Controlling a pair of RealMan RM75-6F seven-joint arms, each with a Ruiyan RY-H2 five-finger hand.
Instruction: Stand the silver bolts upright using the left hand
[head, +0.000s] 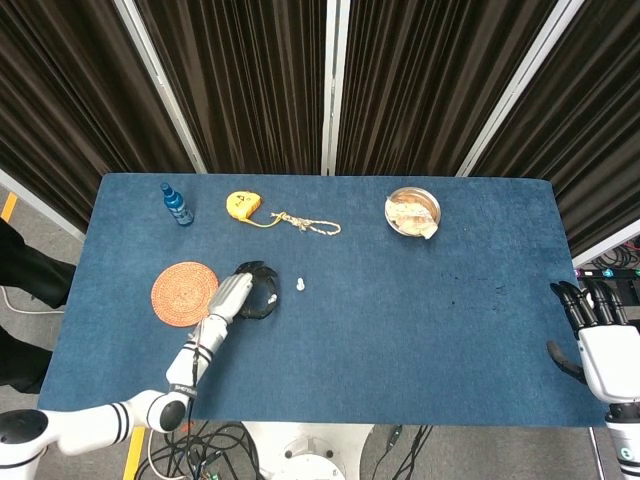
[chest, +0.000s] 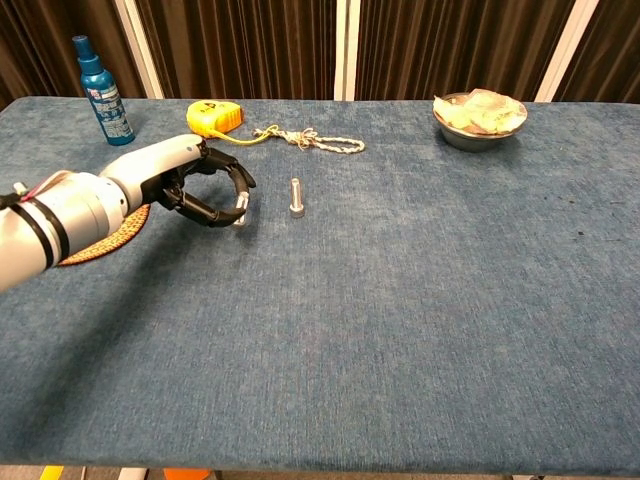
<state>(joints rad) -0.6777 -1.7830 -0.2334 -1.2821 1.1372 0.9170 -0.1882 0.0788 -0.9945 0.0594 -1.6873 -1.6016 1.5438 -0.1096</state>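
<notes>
On the far left of the table (chest: 400, 330) stood a blue bottle (chest: 103, 90), and near the left edge lay a round woven coaster (head: 185, 293), partly hidden behind your arm in the chest view. Your left robot hand (chest: 195, 180) hung just beside that coaster, low over the cloth. Its fingers curled forward and pinched one silver bolt (chest: 240, 209) at the fingertips. The bolt looked nearly upright, with one end down near the table, but I could not tell whether it touched the surface. Just to the right of it, a second silver bolt (chest: 296, 196) stood upright on its head, apart from the hand. So I judged that one bolt was done and the held one was close to done: you had only to set it down straight and open the fingers without knocking it. I saw no other bolts lying anywhere.

Behind these lay a yellow tape measure (chest: 214, 115) with a piece of rope (chest: 315, 140) next to it. Further right a metal bowl (chest: 480, 118) sat near the back edge. At the far right your right robot hand (head: 602, 335) rested off the table edge, fingers spread and holding nothing.
</notes>
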